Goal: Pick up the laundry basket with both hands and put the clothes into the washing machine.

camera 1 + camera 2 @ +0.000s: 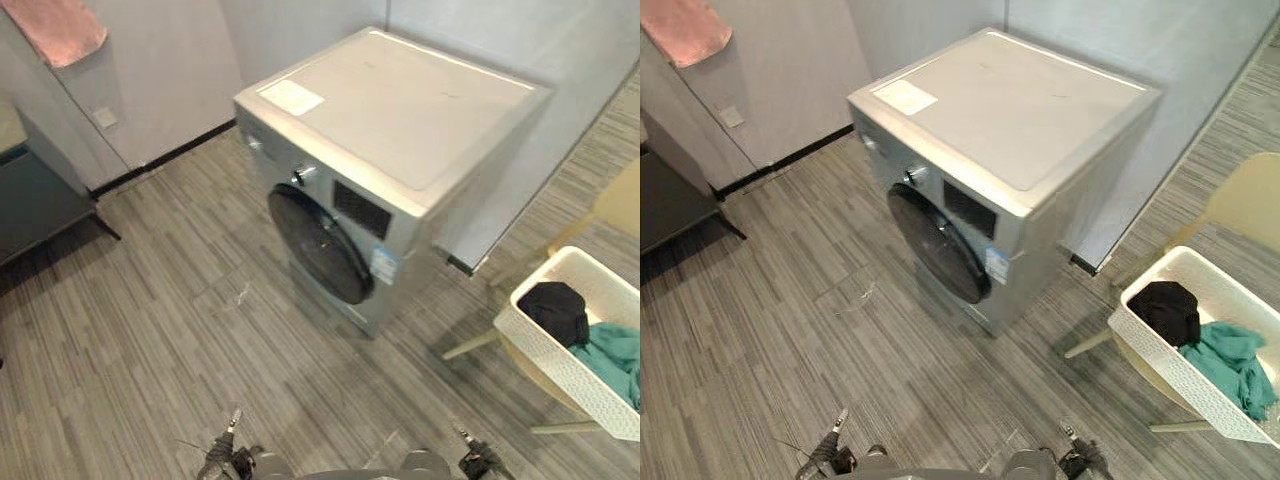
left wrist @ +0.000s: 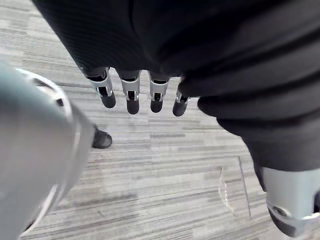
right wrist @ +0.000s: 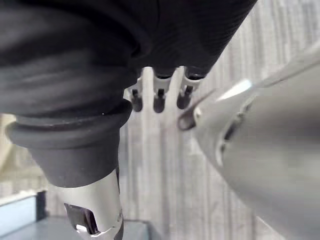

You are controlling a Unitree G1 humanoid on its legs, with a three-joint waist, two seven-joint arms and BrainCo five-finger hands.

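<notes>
Fingers (image 2: 131, 97) of the left hand (image 2: 156, 97) and right hand (image 3: 159, 97) hang straight and apart, holding nothing, while the white laundry basket (image 1: 545, 362) with black and teal clothes (image 1: 555, 310) sits on a pale chair (image 1: 1250, 205) well off to the robot's right, nearer the right hand, beside the washing machine (image 1: 400, 130).

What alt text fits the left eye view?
A front-loading washing machine stands with its dark door shut on a grey floor. To its right, a white laundry basket holding black and teal clothes rests on a pale chair.
</notes>
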